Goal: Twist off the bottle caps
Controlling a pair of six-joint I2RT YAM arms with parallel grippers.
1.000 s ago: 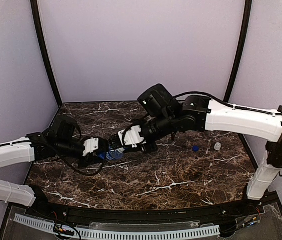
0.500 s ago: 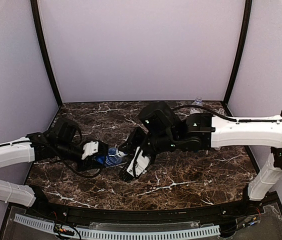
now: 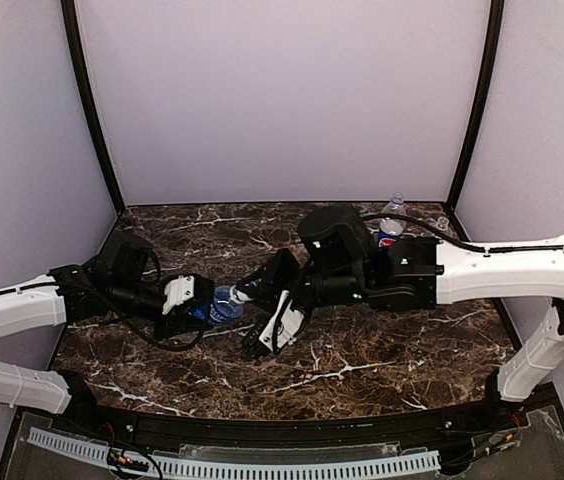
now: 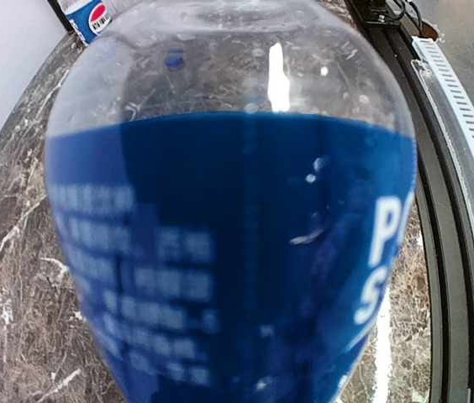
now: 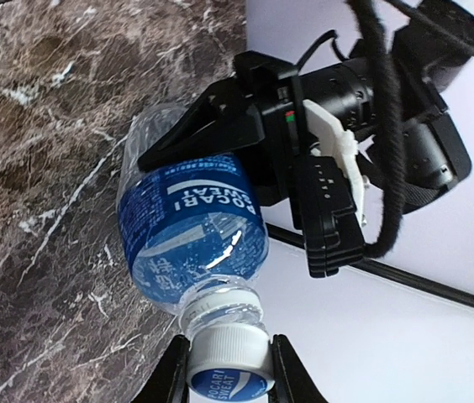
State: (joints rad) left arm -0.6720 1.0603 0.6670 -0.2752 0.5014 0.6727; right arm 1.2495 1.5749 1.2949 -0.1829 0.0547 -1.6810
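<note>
The bottle with the blue water label is held off the table, tilted neck end up between the two arms. My left gripper is shut on its base end. The label fills the left wrist view, which hides those fingers. In the right wrist view the bottle points neck-first at the camera. Its pale blue-white cap sits on the neck. My right gripper is shut on that cap, one finger against each side. In the top view the right gripper meets the cap.
The Pepsi bottle stands upright at the back right corner and also shows in the left wrist view. The right arm stretches across the right half of the marble table. Black corner posts and purple walls enclose it.
My right gripper has rolled about the cap while staying on it. The right arm has shifted and uncovered the Pepsi bottle. The two loose caps seen on the table earlier are now behind the arm.
</note>
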